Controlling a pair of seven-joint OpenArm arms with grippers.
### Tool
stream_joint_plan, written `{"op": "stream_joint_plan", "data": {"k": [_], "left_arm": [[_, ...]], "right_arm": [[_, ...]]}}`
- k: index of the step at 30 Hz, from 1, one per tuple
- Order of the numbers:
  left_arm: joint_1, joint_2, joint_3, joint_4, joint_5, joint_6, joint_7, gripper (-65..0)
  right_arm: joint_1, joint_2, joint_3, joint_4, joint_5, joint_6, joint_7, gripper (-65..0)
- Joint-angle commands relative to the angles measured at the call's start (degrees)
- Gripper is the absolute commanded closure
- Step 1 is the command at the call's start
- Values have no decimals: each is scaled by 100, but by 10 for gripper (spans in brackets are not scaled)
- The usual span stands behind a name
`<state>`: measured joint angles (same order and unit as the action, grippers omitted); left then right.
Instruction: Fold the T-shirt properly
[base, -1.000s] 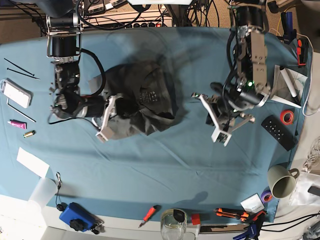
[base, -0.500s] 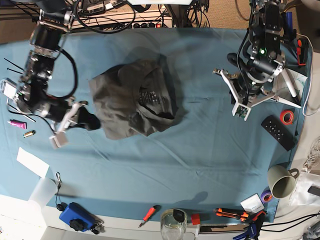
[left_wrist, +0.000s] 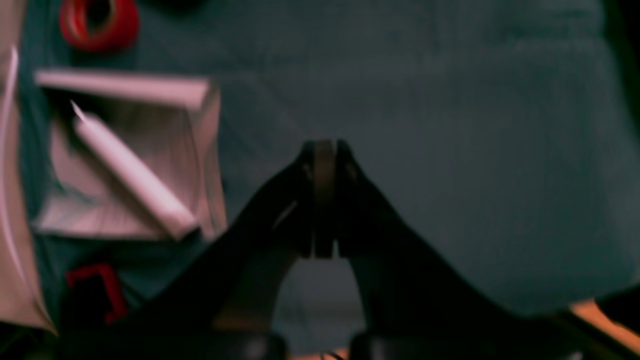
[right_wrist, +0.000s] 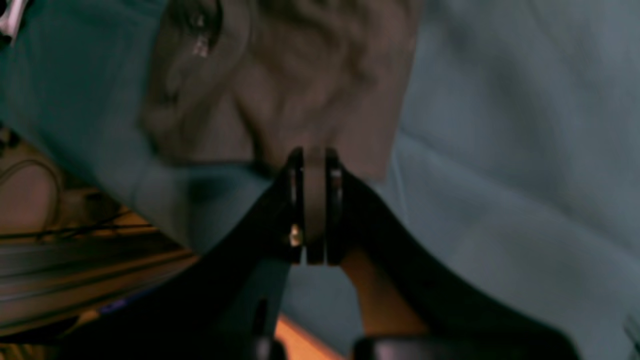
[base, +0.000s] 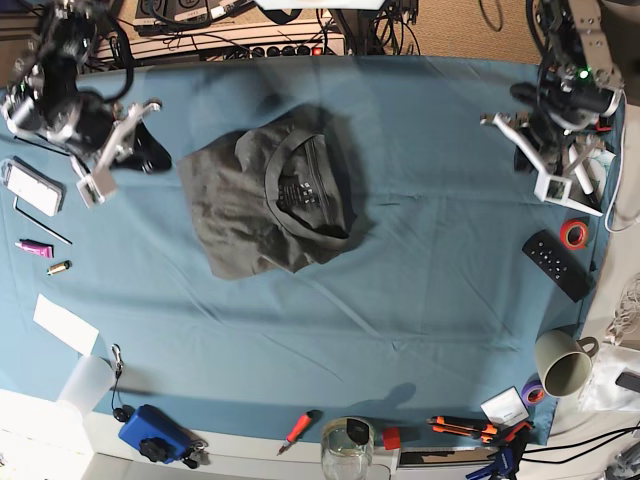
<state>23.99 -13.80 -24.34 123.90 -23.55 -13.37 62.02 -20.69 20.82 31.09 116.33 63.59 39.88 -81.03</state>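
R gripper (right_wrist: 314, 200) jaws together, nothing clamped, hanging over the far L corner of the base view, well off the cloth bundle; L gripper (left_wrist: 324, 200) same, fingers pressed shut & empty, still moving over the far R edge by the white paper tray (base: 583, 165). Both arms are out at the table's sides, prob. pulled clear so the garment is unobstructed — judgement only. T-shirt (base: 270, 205) lies mid-table, a bit toward the far side, on the blue tablecloth (base: 430, 270), touching neither gripper. It's a compact dark charcoal lump, roughly folded but uneven: collar ring facing up w/ small printed label inside the neck, edges ragged, lower corner sticking out toward the near L, wrinkles all over; sleeves can't be made out. In R wrist view its edge shows just beyond the closed fingertips, blurred. Fold looks rough, not neat-rect, so task prob. needs tidying or is being left as is; can't tell which. Outward: red tape roll (base: 573, 234) & black remote (base: 557, 263) near R edge, mug (base: 563, 362) near corner, red screwdriver (base: 298, 429) & blue box (base: 153, 432) along near edge.
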Motion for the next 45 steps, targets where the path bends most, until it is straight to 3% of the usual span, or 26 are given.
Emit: {"op": "stream_joint_plan", "data": {"k": [1, 9, 19, 25, 30, 37, 40, 45], "left_arm": [[98, -48, -133, 175, -103, 2, -61, 0], [1145, -46, -420, 820, -118, 2, -31, 0], [2667, 7, -420, 839, -116, -2, -203, 0], [3206, 352, -420, 826, -50, -114, -205, 0], [3460, 732, -420, 597, -70, -326, -299, 0], [3237, 741, -393, -586, -48, -343, -511, 0], [2962, 741, -393, -1327, -50, -597, -599, 0], [2428, 723, -393, -2592, -33, -603, -822, 0]], "right_arm": [[-173, 92, 140, 175, 151, 12, 103, 0], [-1530, 15, 385, 442, 197, 12, 103, 0], [-2820, -627, 385, 439, -1073, 12, 103, 0], [-3281, -796, 382, 426, -1373, 12, 103, 0], [-3388, -796, 382, -138, -1464, 12, 103, 0], [-3198, -761, 343, -1856, -1576, 12, 127, 0], [-2885, -763, 247, -2625, -1794, 12, 205, 0], [-2280, -761, -118, -3915, -2481, 12, 782, 0]]}}
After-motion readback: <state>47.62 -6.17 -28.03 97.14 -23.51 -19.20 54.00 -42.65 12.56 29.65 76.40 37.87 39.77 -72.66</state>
